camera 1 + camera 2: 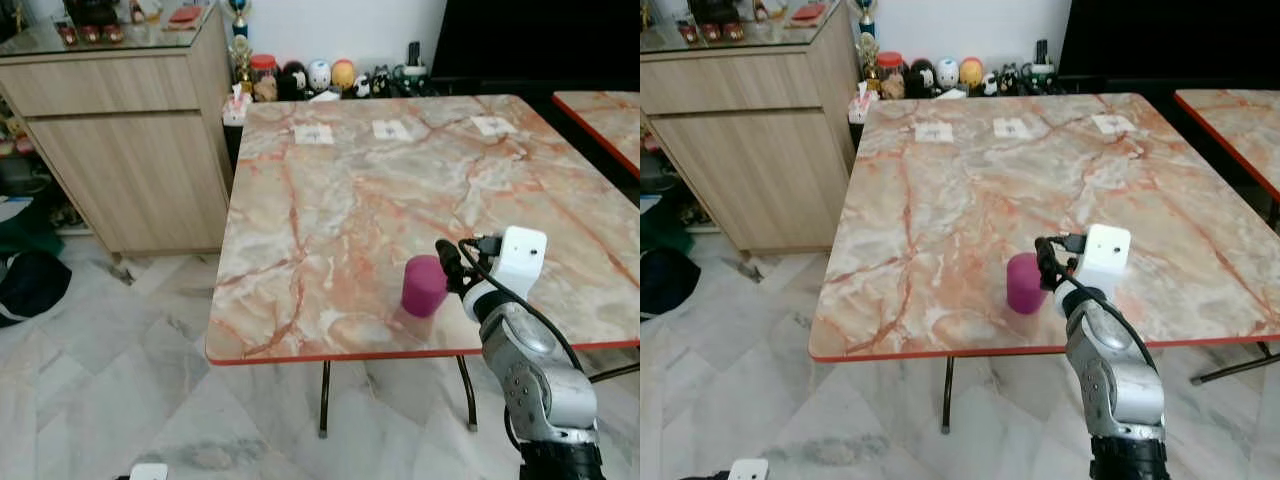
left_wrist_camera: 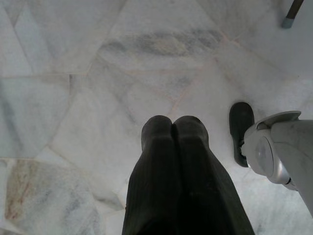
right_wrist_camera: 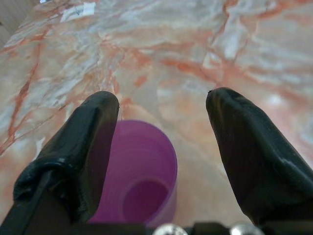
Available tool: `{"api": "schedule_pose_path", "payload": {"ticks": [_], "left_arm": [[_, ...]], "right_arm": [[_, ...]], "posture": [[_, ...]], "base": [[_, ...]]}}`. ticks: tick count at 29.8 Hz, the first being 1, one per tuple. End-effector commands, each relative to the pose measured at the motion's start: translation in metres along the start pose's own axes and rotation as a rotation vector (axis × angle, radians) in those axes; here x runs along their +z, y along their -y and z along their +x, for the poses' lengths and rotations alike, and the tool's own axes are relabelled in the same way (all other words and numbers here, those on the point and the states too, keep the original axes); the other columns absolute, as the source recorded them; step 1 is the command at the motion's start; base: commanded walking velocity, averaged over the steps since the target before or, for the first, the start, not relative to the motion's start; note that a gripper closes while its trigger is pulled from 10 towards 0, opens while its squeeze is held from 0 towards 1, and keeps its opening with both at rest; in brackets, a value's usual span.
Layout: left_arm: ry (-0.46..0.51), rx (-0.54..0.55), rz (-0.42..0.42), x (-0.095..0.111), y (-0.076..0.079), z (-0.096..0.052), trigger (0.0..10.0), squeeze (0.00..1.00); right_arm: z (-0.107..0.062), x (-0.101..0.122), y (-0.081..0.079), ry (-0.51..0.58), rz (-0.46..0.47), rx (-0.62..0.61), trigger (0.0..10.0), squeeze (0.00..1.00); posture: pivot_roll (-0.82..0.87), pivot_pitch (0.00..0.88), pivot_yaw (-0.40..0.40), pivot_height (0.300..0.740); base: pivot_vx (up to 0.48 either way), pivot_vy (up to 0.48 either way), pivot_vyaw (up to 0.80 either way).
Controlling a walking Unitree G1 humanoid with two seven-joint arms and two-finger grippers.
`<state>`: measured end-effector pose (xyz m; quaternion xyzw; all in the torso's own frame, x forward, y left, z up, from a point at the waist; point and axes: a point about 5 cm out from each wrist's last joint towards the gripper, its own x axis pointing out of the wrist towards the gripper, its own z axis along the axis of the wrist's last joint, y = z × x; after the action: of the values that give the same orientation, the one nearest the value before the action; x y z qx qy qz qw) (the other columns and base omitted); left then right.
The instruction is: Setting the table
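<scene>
From my head cameras, the table (image 1: 330, 250) runs off the right edge, and the figurines (image 1: 318, 76) behind it (a small row) are too small to identify.

No text, label, brand or number can be read anywhere. Far beyond the right gripper (image 1: 447, 262), three small white paper squares (image 1: 392, 129) lie on the pink-veined marble table (image 1: 330, 210), but any marks on them are too small to make out.

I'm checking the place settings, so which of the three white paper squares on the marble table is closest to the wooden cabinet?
The leftmost white paper square, nearest the light wooden cabinet and the table's far left corner; the middle square and right square lie farther along that edge.
</scene>
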<state>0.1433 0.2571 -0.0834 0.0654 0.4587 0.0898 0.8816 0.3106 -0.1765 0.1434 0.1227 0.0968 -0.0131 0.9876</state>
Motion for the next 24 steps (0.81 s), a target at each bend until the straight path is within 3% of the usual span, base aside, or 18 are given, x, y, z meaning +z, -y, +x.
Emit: {"api": "schedule_pose_path", "payload": {"ticks": [1,22,23,24], "left_arm": [[-0.025,-0.002,-0.002,-0.007,0.001,-0.001,10.0,0.00],[-0.025,-0.003,0.003,-0.005,0.003,-0.001,10.0,0.00],[-0.025,-0.003,0.003,-0.005,0.003,-0.001,10.0,0.00],[-0.025,-0.003,0.003,-0.005,0.003,-0.001,10.0,0.00]], "right_arm": [[0.002,-0.001,0.003,-0.027,0.031,-0.017,10.0,0.00],[0.002,-0.010,0.005,-0.123,0.040,0.001,10.0,0.00],[0.002,-0.011,0.006,-0.127,0.038,-0.002,8.9,0.00],[0.002,-0.012,0.006,-0.129,0.038,-0.002,2.0,0.00]], "posture": [[0.00,0.019,-0.002,0.740],[0.00,0.023,0.000,0.740],[0.00,0.022,0.000,0.740],[0.00,0.022,0.000,0.740]], "base": [[0.000,0.000,0.00],[0.000,0.000,0.00],[0.000,0.000,0.00],[0.000,0.000,0.00]]}}
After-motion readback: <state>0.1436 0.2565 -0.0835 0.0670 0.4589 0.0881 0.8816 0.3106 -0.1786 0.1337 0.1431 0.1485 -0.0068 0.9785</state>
